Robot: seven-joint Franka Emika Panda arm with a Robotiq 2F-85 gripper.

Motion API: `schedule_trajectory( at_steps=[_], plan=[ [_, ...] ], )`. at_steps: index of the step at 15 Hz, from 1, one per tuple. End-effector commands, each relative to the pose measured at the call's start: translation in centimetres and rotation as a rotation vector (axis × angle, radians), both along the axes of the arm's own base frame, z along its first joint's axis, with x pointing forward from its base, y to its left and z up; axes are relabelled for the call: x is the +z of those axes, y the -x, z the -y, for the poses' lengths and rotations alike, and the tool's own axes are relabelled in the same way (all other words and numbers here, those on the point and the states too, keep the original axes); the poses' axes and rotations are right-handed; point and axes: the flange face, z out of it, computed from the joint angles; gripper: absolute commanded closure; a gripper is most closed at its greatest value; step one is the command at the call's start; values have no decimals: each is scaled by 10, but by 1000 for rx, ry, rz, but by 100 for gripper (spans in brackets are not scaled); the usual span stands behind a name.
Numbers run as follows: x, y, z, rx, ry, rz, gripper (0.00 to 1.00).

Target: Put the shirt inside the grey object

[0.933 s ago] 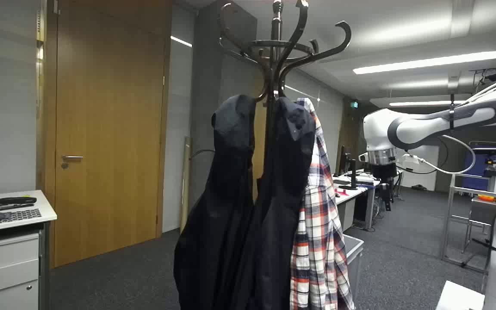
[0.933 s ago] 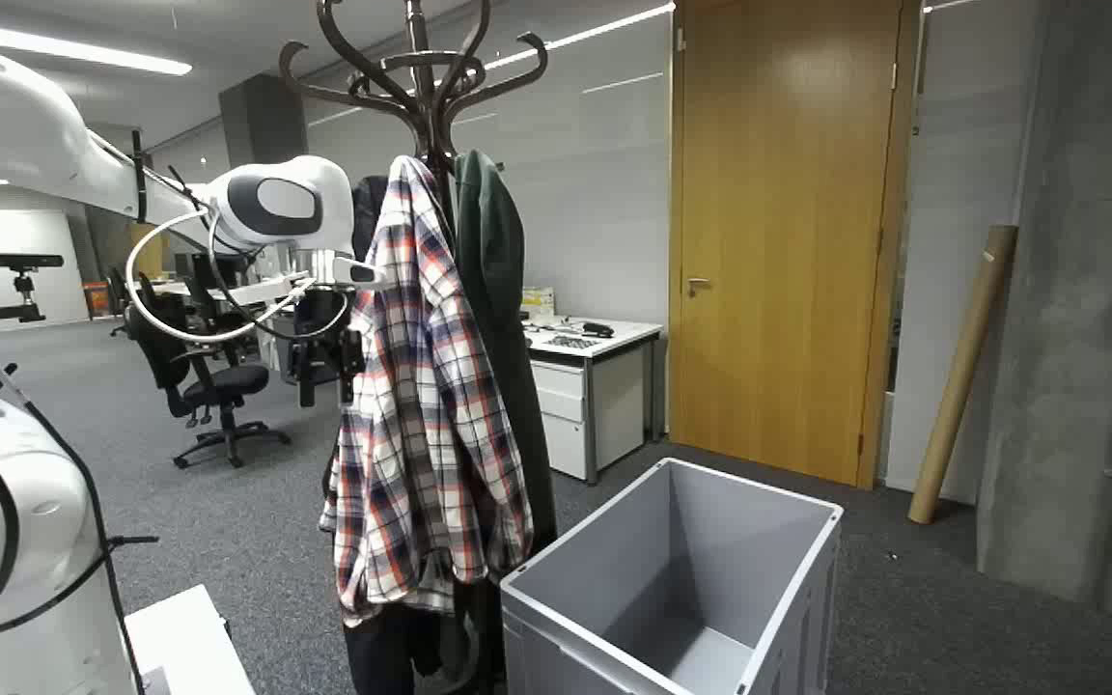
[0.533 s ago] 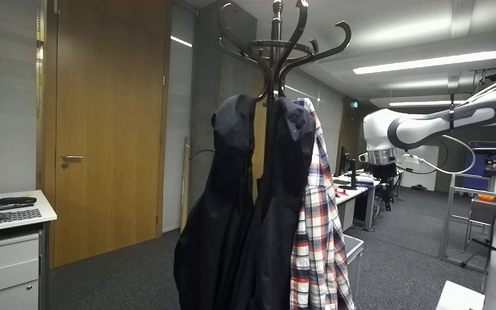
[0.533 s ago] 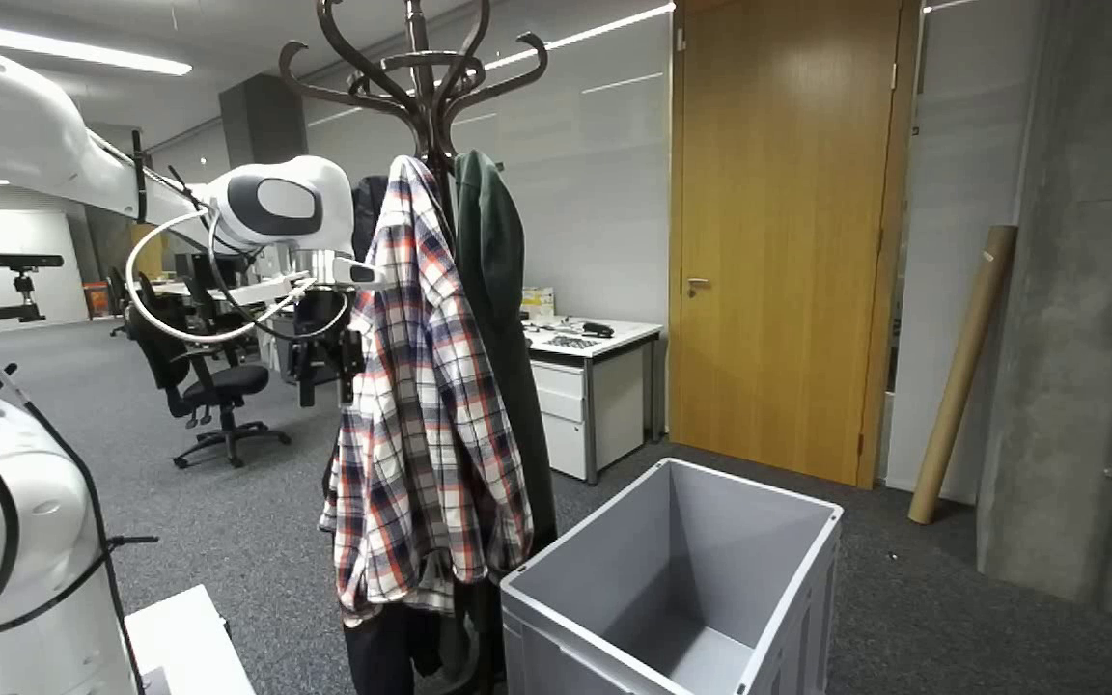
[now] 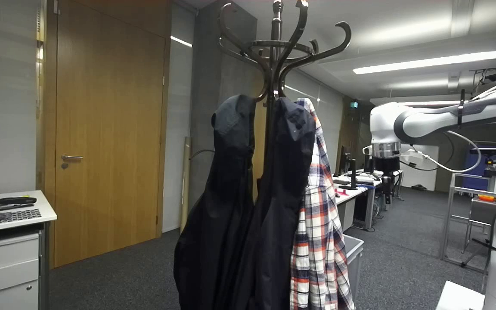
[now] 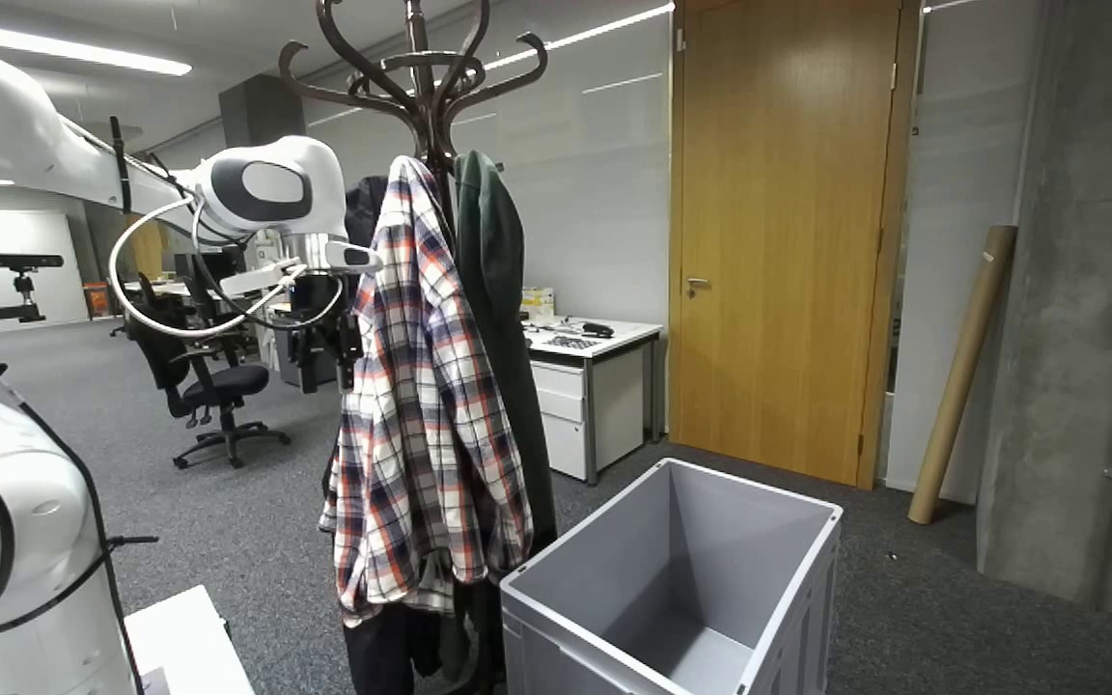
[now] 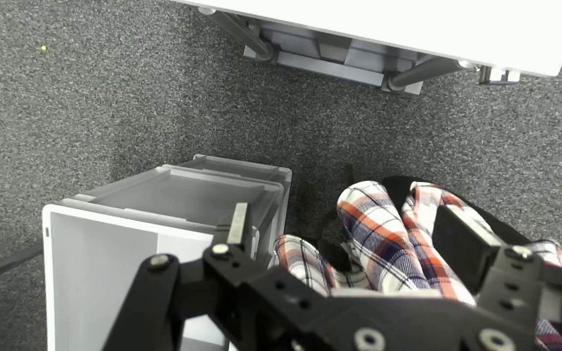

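Note:
The plaid shirt (image 6: 426, 405) in red, white and dark blue hangs limp from the coat rack; part of it also shows beside dark jackets in an exterior view (image 5: 319, 215). Beside the rack's foot stands the grey object (image 6: 759, 521), an open-topped bin with nothing visible inside. My gripper (image 6: 326, 378) points down at the shirt's side, near its upper half. In the wrist view the open gripper (image 7: 347, 222) has its fingers wide apart, with the shirt's sleeves and hem (image 7: 383, 234) below and between them in the picture. Whether a finger touches the cloth I cannot tell.
The dark coat rack (image 5: 276, 47) carries two dark jackets (image 5: 226, 206) and a dark green garment (image 6: 493, 232) close to the shirt. A white table (image 7: 408, 29) lies near the robot's base. A desk (image 6: 604, 338) and an office chair (image 6: 228, 386) stand further back.
The arm has risen slightly and drawn back a little, away from the rack. The gripper stays open. Shirt, rack and bin have not moved.

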Motion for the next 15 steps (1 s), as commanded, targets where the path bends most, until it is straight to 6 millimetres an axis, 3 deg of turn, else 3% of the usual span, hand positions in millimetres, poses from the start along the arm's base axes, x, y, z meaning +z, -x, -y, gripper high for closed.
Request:
schedule_trajectory(
  at_steps=[1, 6, 15],
  plan=[
    [37, 15, 5, -10, 7, 102, 0],
    [80, 19, 0, -2, -8, 212, 0],
    [150, 5, -28, 83, -39, 431, 0]
  ],
)
